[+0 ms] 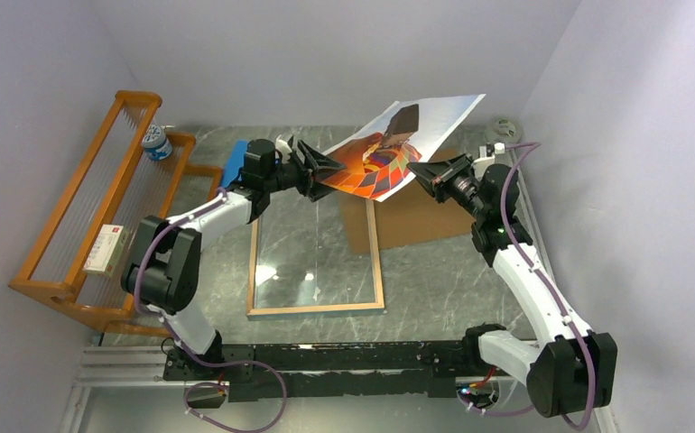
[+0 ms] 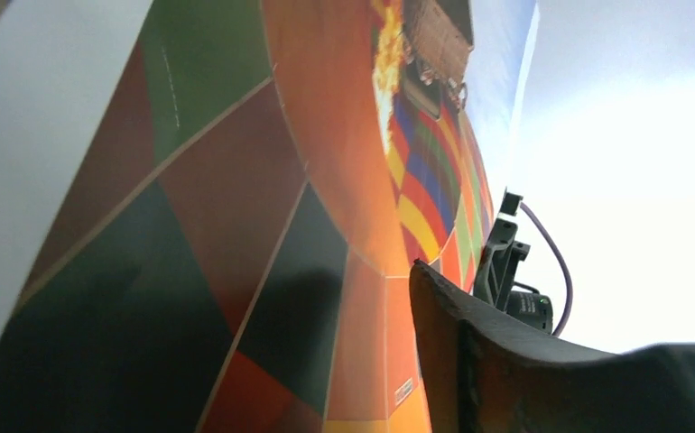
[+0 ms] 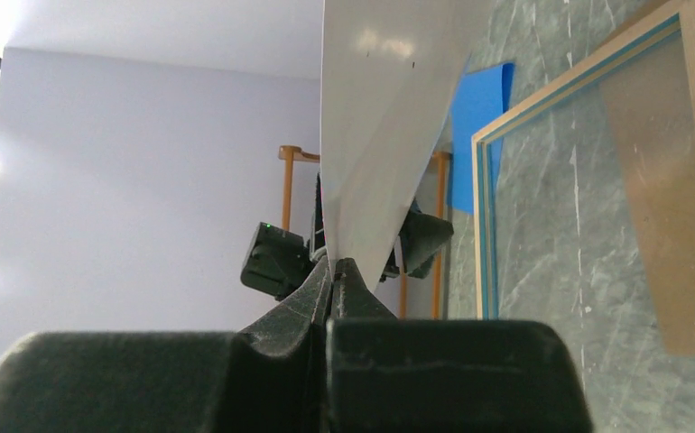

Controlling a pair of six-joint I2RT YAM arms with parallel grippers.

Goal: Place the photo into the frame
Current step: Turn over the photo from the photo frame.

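The photo (image 1: 403, 140) is up in the air over the far end of the table (image 1: 434, 280), tilted, with its balloon side facing up and its far corner reaching toward the back wall. The right gripper (image 1: 414, 171) has its jaws pressed together on the near right edge of the sheet, and from its wrist camera the paper rises straight out of the pinch. The left gripper (image 1: 335, 173) sits at the opposite, near left edge with its jaws standing apart and the paper's edge between them; I cannot tell whether either finger touches it. Below, the frame (image 1: 317, 308) lies flat with its light wood side up and the glass showing the stone beneath. Only the photo's lower corner hangs above the frame's far rail; the rest of the opening lies uncovered. A brown board (image 1: 425, 221) lies just right of the frame's far corner, its left edge showing inside the frame's right rail. A blue pad (image 1: 233, 162) is beside the left arm, and an orange rack (image 1: 73, 216) runs along the left wall, well apart from the frame. Bare stone shows between the frame's right rail and the right arm.
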